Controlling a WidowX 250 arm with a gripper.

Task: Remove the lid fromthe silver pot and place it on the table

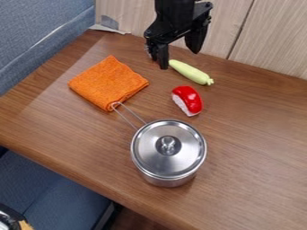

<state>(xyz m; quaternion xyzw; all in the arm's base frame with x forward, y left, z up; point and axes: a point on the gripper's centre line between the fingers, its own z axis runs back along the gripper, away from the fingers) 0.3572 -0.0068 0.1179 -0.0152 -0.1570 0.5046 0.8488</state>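
Observation:
The black gripper (pixel 178 57) hangs over the back of the table, near the top of the camera view, with its two fingers spread apart and nothing between them. Well in front of it stands the silver pot (pixel 165 180), its thin wire handle pointing to the back left. The silver lid (pixel 168 162) covers the pot and has a small metal knob at its centre. Bare wood of the table (pixel 252 134) lies to the right of the pot.
An orange cloth (pixel 108 83) lies at the left, touching the end of the pot's handle. A pale green vegetable (pixel 191 72) is close below the gripper. Between it and the pot is a red and white sushi toy (pixel 187 100). Wooden panels (pixel 269 40) border the back edge.

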